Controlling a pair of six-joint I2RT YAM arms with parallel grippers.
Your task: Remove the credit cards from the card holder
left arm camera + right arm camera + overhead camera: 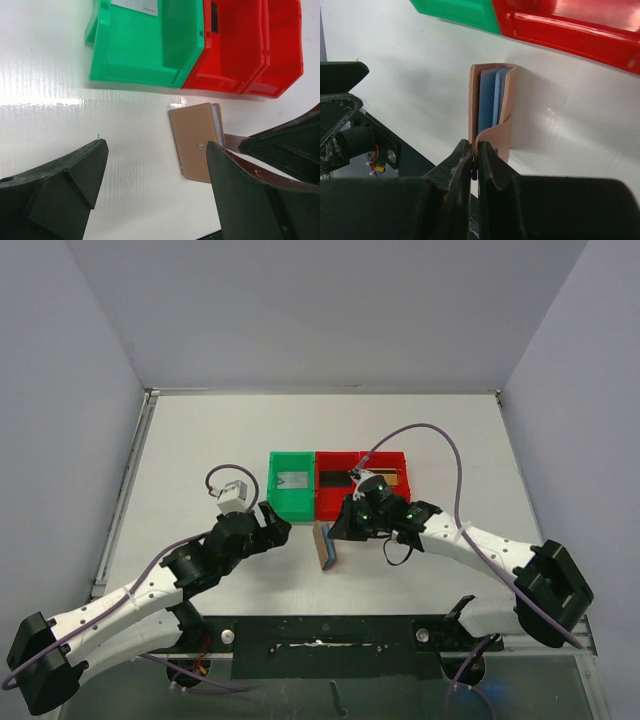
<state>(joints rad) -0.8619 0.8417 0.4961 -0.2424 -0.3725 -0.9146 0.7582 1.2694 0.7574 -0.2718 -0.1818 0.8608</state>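
The card holder (492, 117) is a tan leather sleeve held up above the white table (200, 440) by the right gripper, its mouth gaping enough to show two blue cards (490, 97) upright inside, side by side. It is at 6 o'clock from the seam between the green bin (290, 495) and the nearer of the two red bins (338, 502), apart from both, with a strip of bare tabletop between. The right gripper (476, 155), reaching in from the holder's 3 o'clock, has its jaws pinched together on a curled flap of the holder's near wall. The left gripper (157, 150) stands at 9 o'clock with its jaws wide apart, touching nothing. Wide bare table lies toward 9 and 12 o'clock, as far as the raised table rim and the grey walls. Counted: one holder, one green bin, two red bins, and one card in each bin: a silver-grey card (292, 480), a black card (335, 478) and a gold-tan card (388, 478), the last partly hidden.
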